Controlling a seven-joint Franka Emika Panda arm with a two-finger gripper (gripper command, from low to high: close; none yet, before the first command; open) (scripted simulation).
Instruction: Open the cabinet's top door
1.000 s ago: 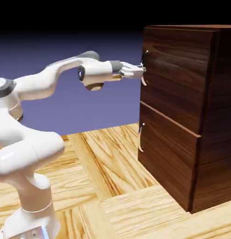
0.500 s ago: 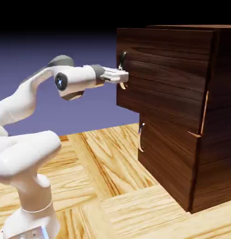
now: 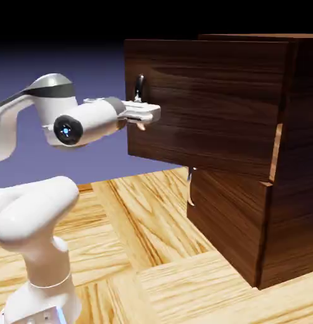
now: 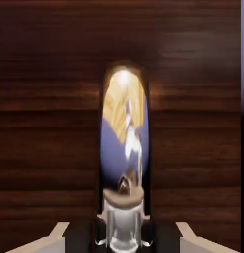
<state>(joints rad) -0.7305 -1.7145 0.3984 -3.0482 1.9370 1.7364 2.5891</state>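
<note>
**Top door out, grip is the risk**

I have the gripper (image 3: 146, 114) clamped on the handle (image 4: 125, 148) of the top door (image 3: 203, 101), which juts well out from the cabinet (image 3: 292, 158). If my pull goes off-line, the fingers could slide off that slick curve.

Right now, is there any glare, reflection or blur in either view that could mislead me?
Exterior view: sharp, evenly lit, only a soft sheen on the top door; black band above the backdrop. Hand view: slightly soft; the silver handle mirrors wood floor and violet backdrop, filling the centre above the gripper.
</note>
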